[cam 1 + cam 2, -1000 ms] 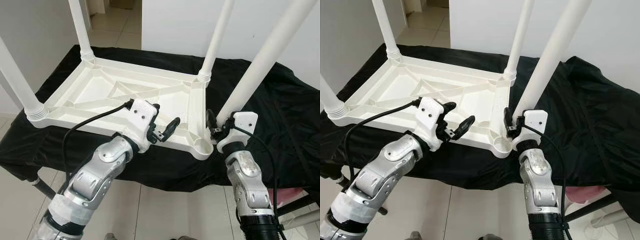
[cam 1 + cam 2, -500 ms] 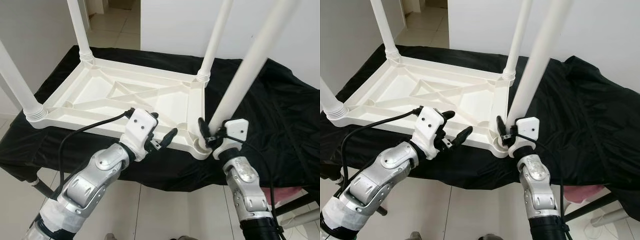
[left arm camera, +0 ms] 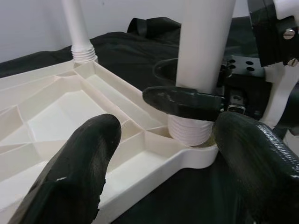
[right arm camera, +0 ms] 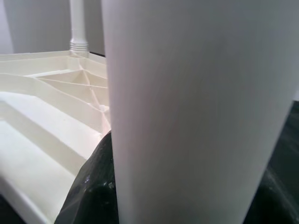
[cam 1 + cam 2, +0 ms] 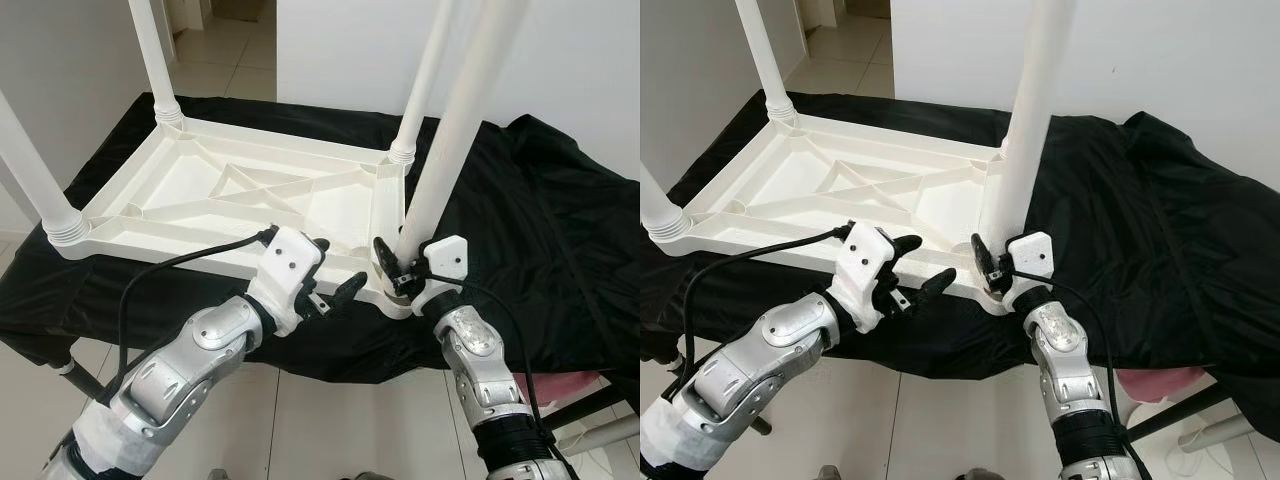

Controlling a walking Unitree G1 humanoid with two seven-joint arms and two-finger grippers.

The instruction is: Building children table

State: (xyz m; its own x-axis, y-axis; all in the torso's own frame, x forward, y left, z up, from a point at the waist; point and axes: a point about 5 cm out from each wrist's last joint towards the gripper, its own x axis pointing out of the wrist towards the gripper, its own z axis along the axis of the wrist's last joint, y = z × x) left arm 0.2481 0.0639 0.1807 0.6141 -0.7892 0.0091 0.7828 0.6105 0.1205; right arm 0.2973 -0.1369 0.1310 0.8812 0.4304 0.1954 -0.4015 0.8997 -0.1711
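Note:
An upturned white plastic table top (image 5: 150,245) lies on a black cloth. Three white legs stand screwed into it: near left (image 5: 35,170), far left (image 5: 155,60), far right (image 5: 425,80). My right gripper (image 5: 393,270) is shut on the fourth leg (image 5: 450,140) low down, holding it nearly upright. Its threaded end (image 3: 189,130) sits in the near right corner socket (image 3: 201,156). My left gripper (image 5: 335,265) is open just in front of the table's near edge, left of that corner, with nothing between its fingers (image 3: 84,172). The held leg (image 4: 196,112) looms close in the right wrist view.
The black cloth (image 5: 540,220) covers the work surface and bunches up at the right. A white wall stands behind, with a tiled floor and doorway at the far left. Something pink (image 5: 610,385) and a metal frame show under the cloth's near right edge.
My right gripper has swung the fourth leg leftward and more upright, bringing its end onto the corner socket. My left gripper has drawn back toward the table's near edge.

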